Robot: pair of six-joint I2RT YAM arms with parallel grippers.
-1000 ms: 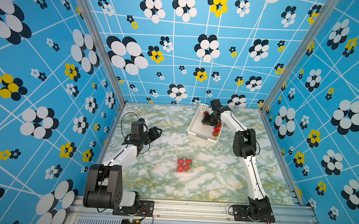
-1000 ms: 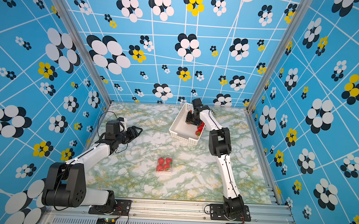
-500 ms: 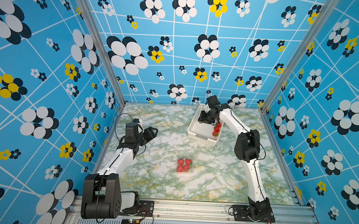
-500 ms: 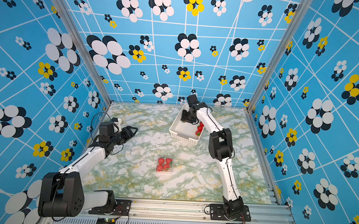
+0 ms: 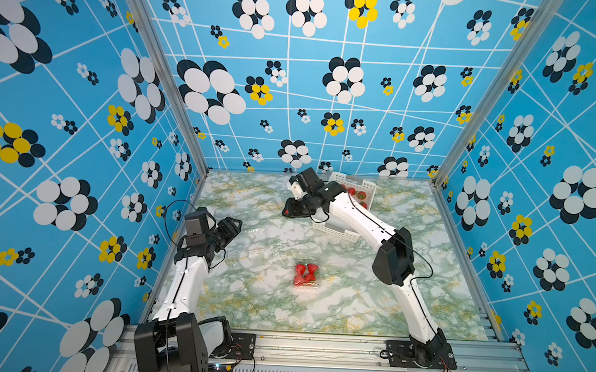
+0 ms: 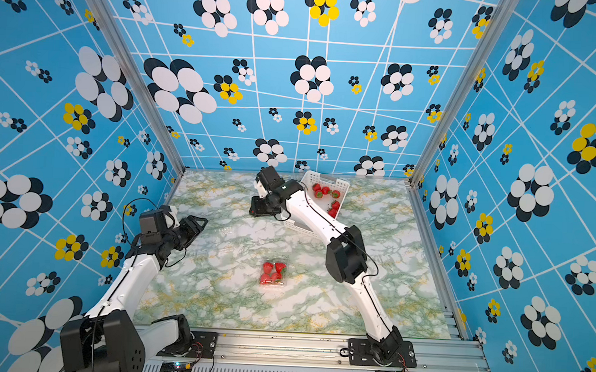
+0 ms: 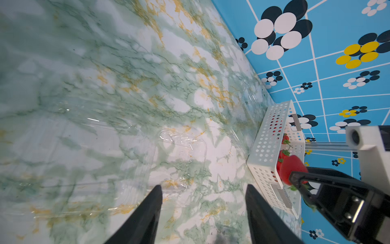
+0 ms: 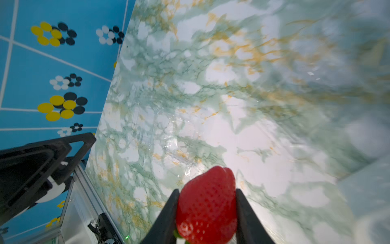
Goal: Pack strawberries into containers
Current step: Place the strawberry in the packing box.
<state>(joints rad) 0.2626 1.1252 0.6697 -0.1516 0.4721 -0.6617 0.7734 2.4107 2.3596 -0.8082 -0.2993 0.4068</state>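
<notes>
My right gripper (image 8: 207, 190): pinching one glossy red strawberry (image 8: 206, 209), outside the white perforated plastic basket (image 6: 328, 178) behind it. My left gripper (image 7: 203, 187): spread, empty; clear square plastic punnet (image 7: 181, 156), empty, lies just ahead of its tips.

free: front of table (image 5: 353, 310) | obstacles: basket (image 5: 355, 183), filled container (image 5: 307, 274)

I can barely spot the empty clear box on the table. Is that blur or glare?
Both top views: sharp, evenly lit; clear box only faint glints. Left wrist view: box edges glint, table partly blurred. Right wrist view: strawberry crisp, table smeared behind it.
</notes>
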